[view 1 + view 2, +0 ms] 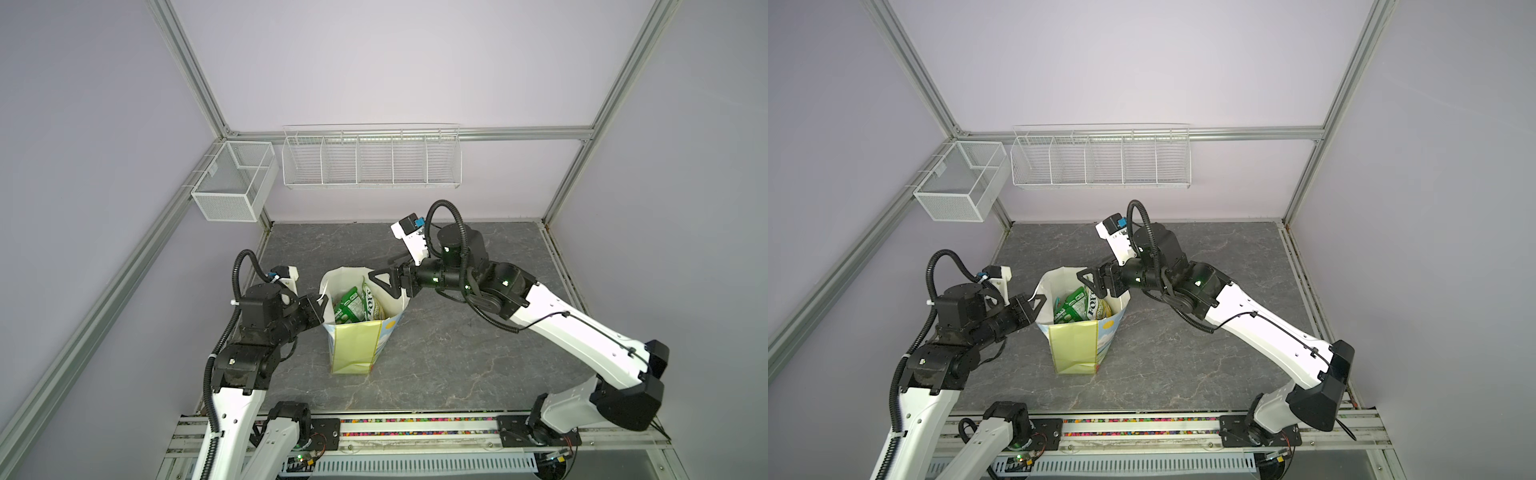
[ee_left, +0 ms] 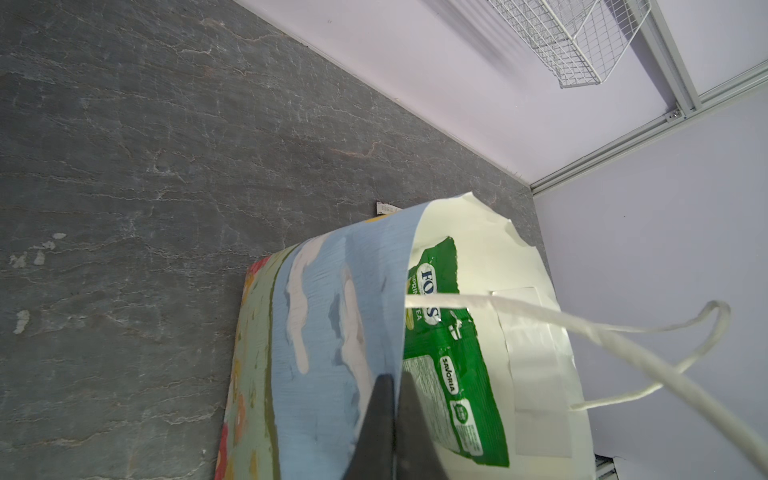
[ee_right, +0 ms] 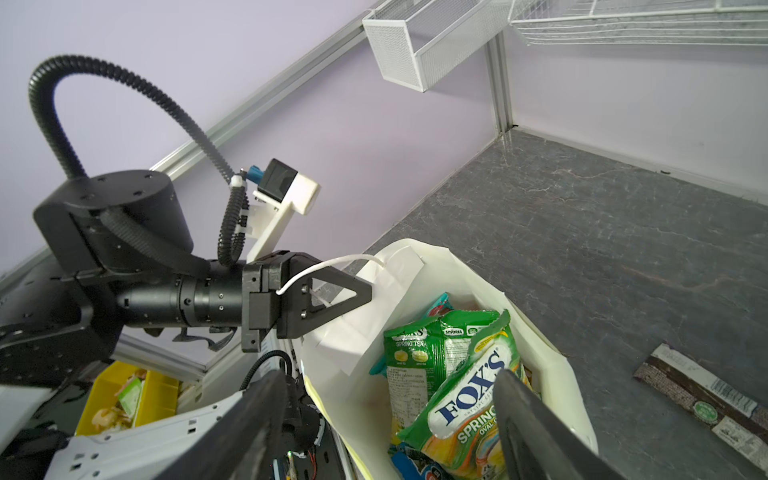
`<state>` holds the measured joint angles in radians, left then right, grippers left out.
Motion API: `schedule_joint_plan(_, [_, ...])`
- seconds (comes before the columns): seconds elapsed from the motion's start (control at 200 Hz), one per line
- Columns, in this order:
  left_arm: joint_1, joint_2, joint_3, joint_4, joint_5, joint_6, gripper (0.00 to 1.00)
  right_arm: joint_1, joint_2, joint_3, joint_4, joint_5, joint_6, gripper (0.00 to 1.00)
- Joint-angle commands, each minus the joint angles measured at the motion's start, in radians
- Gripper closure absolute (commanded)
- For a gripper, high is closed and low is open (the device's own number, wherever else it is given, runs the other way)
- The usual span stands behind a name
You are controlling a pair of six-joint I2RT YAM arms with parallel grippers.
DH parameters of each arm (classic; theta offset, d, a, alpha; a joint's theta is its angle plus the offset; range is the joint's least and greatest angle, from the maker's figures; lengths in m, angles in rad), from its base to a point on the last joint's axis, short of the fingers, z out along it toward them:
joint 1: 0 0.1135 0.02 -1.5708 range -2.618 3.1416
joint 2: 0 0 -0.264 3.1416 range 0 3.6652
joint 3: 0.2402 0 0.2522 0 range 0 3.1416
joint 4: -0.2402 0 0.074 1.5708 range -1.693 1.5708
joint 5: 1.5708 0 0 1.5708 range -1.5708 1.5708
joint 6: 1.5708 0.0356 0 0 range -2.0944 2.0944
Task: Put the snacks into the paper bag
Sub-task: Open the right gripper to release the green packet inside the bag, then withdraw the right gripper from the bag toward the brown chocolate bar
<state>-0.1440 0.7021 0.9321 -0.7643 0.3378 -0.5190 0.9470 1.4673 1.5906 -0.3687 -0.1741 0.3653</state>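
Brown bar (image 3: 702,399) near paper bag (image 3: 415,257) (both wrist views).

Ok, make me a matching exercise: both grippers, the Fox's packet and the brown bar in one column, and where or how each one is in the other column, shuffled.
1. left gripper
2. right gripper
3. yellow-green Fox's packet
4. dark brown bar

A. lying on the table, outside the paper bag
B. fingers apart above the bag's mouth
C. inside the bag
D. fingers pinching the bag's wall

Pairs: 1-D, 2-B, 3-C, 4-A
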Motion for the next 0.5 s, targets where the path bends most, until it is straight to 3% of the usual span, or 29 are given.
schedule_joint_plan(0.0, [0.004, -0.016, 0.016, 0.035, -0.007, 0.005, 1.00, -0.021, -0.038, -0.033, -0.016, 0.055, -0.011, 0.14])
schedule_joint_plan(0.495, [0.004, -0.009, 0.008, 0.048, -0.013, 0.008, 1.00, -0.161, -0.049, -0.084, -0.106, 0.109, 0.050, 0.07])
